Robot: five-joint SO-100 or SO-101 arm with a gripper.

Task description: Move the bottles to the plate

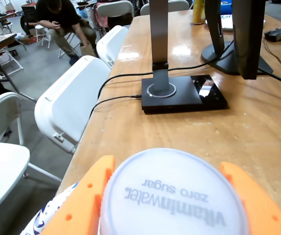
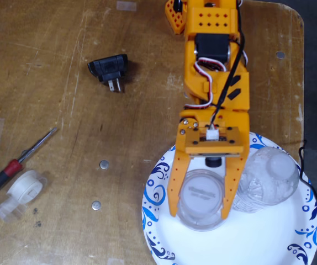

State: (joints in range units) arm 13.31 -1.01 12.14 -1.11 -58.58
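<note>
The orange claw [image 2: 202,212] hangs over the plate [image 2: 164,232], its two fingers [image 2: 175,187] set on either side of a bottle [image 2: 201,197] seen cap-up, pressed close against it, so it looks to be gripping that bottle. In the wrist view the same bottle's white cap [image 1: 172,196] fills the bottom of the picture between the orange fingers [image 1: 84,200], with "vitaminwater zero sugar" printed on it upside down. Just to the right in the fixed view lies the second bottle [image 2: 266,179], the crinkly clear one, on the plate and touching the claw's right finger. The plate sits at the lower right of the wooden worktop [image 2: 64,110]. Well off to the left are a black plug adapter [image 2: 110,69], a screwdriver [image 2: 12,165] with a red and black handle, and a roll of clear tape [image 2: 23,187] just beside it.
</note>
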